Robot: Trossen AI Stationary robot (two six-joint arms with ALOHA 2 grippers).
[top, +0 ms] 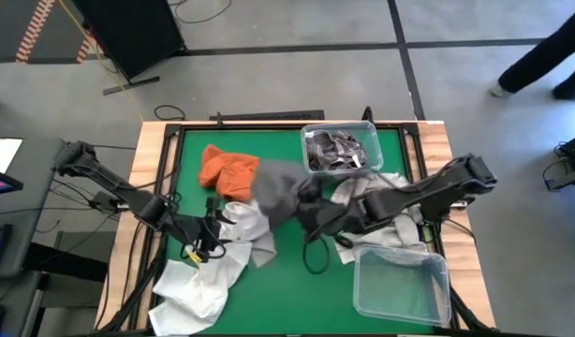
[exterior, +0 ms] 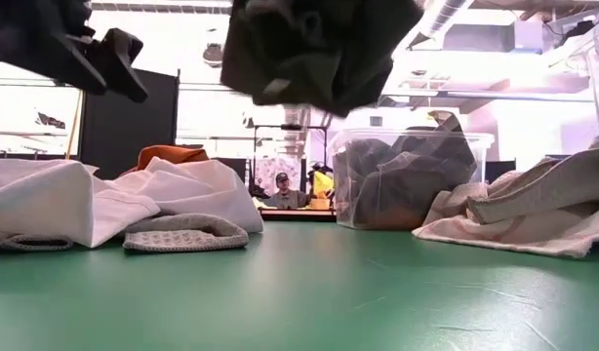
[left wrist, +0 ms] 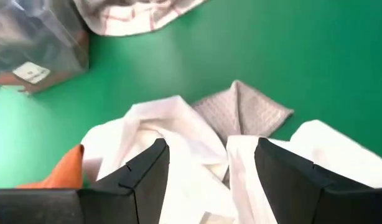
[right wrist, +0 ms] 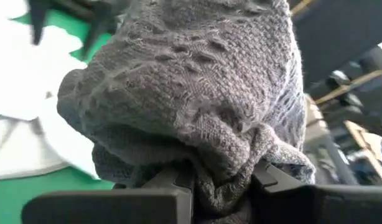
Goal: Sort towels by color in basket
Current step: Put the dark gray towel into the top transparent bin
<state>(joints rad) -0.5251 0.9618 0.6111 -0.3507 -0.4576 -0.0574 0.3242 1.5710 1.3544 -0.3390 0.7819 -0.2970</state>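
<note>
The green table (top: 287, 281) carries everything, with a wooden border around it. Near its far edge stands a clear bin (top: 340, 148) that already contains dark grey cloths; a second clear bin (top: 401, 285) sits at the near right corner.

A pile of white towels (top: 208, 271) spreads over the near left part of the table, with a corner of a grey textured towel (left wrist: 241, 112) showing beside it. A white towel with reddish grid lines (top: 390, 229) lies on the right, between the two bins, partly under the right arm. A rust orange towel (top: 228, 169) lies bunched at the far left, just beside the white pile.

A dark grey towel (top: 280, 190) hangs above the middle of the table, clear of the surface in the low view. The right gripper (right wrist: 219, 180) is clamped on it, the knitted cloth bunched between its two fingers.

The left gripper (left wrist: 211, 171) hovers over the white pile with its fingers spread apart and nothing between them.

A person sits in the room far behind the table.
</note>
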